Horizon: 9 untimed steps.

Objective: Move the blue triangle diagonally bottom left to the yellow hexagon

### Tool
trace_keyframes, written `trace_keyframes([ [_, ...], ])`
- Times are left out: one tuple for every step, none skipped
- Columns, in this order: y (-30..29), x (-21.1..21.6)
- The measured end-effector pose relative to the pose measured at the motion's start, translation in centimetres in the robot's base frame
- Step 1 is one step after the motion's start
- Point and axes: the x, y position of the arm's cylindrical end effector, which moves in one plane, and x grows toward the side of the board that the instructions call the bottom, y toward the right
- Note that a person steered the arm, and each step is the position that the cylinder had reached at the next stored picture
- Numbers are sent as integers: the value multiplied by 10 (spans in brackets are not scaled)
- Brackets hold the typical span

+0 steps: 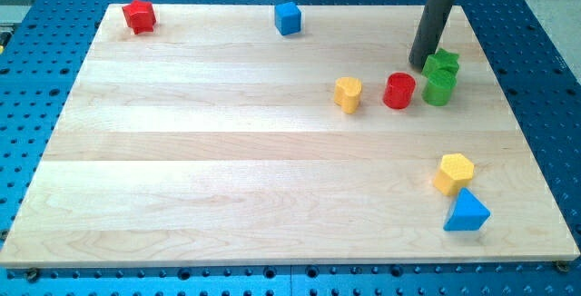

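**Eight blocks on the board, my tip far from the blue triangle**

Eight blocks lie on a pale wooden board (227, 151) that rests on a blue perforated table (545, 42). The rod (434, 19) comes down from the view's top right, and my tip (419, 63) rests on the board touching or just beside the left edge of a green block (444, 61) of irregular shape. There are no jaws here to be apart or together: the arm ends in a plain rod.

A second green block (438, 87), a cylinder, sits just below the first, touching it. To its left stands a red cylinder (398, 91), close but apart, and further left a yellow block (348, 93) that looks heart-shaped.

The blue triangle (467, 212) lies near the board's bottom right corner, well apart from my tip and below it in the view. The yellow hexagon (453, 172) sits just above and slightly left of the triangle; whether the two touch I cannot tell, but they are very close. So the triangle now lies at the hexagon's lower right.

At the view's top left a red block (139, 15), of a star-like shape, sits near the board's corner. A blue cube (288, 18) sits near the top edge, about the middle
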Motion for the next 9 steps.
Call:
trace_keyframes([
  [46,-14],
  [103,68],
  [83,179],
  [58,229],
  [38,252],
  [-31,253],
  [-43,252],
  [-10,278],
  [-27,288],
])
